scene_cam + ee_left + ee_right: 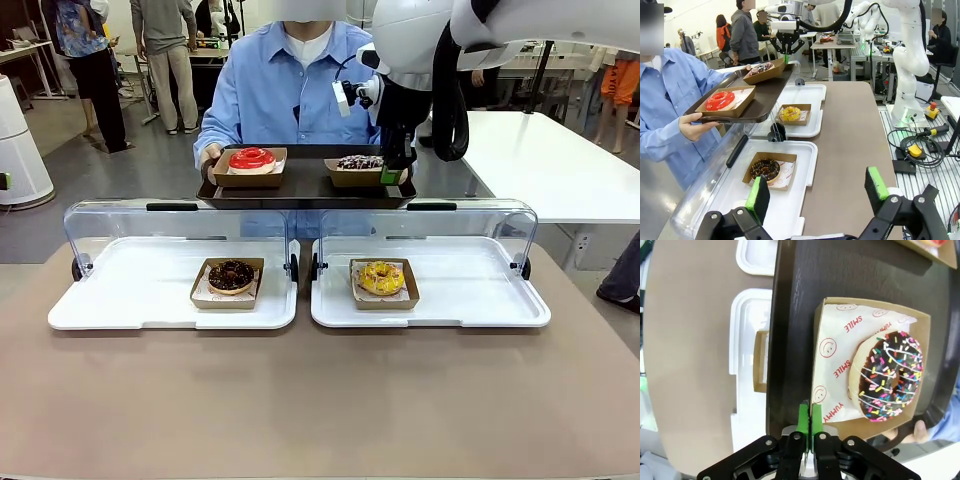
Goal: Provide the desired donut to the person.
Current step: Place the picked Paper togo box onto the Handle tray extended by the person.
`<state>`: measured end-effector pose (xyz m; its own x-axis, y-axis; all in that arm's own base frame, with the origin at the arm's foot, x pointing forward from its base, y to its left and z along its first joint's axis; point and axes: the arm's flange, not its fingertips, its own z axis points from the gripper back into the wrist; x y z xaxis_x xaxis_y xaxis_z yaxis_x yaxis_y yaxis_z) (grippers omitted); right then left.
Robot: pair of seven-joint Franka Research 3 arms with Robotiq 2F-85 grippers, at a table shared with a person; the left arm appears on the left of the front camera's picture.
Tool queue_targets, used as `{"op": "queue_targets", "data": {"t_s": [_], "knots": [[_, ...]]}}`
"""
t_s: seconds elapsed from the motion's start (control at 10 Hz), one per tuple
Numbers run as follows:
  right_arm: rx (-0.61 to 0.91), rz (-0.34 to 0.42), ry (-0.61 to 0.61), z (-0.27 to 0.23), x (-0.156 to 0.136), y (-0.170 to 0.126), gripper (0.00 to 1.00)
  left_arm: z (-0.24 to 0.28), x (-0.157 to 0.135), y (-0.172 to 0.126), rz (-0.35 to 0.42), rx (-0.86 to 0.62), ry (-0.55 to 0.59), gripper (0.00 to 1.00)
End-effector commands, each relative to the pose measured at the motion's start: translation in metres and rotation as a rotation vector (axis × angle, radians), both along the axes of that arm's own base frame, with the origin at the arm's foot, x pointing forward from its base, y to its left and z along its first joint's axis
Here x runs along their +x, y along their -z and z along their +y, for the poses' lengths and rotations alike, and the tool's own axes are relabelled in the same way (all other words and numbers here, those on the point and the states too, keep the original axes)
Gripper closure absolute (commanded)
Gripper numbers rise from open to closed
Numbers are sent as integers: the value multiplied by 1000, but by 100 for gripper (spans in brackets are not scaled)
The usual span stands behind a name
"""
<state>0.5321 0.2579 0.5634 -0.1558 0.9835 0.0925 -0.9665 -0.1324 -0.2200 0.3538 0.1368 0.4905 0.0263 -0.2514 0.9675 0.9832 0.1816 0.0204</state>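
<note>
while my right gripper pinches the cardboard tray's edge, the sprinkle donut sits on the person's dark tray. i should release cleanly and lift straight up. my left gripper hangs wide open, empty.

A matte brown tabletop carries two white plastic trays, both below and nearer than the right gripper.

Bright, even indoor light falls from overhead, leaving only soft, short shadows under the paper trays on the table. Glare streaks the clear lids. Both wrist views bend straight lines toward their edges, and the nearest fingers look slightly soft.
</note>
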Motion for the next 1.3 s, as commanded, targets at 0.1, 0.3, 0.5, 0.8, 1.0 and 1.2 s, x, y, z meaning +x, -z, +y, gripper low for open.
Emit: {"op": "queue_targets", "data": {"t_s": [0.1,0.3,0.5,0.8,1.0,1.2], "knots": [[38,-3,-41,-3,2,-1,3,1,0,0,-5,0,-15,0],[37,-3,-42,-3,2,0,0,1,0,0,-5,0,-15,0],[32,-3,-50,-1,-1,0,3,1,0,0,-5,0,-15,0],[32,-7,-56,0,-4,-2,0,1,0,0,-5,0,-15,0],[32,-5,-57,-1,-5,-2,0,1,0,0,-5,0,-15,0],[21,2,-52,-4,-11,-3,0,1,0,0,-5,0,-15,0]]}}
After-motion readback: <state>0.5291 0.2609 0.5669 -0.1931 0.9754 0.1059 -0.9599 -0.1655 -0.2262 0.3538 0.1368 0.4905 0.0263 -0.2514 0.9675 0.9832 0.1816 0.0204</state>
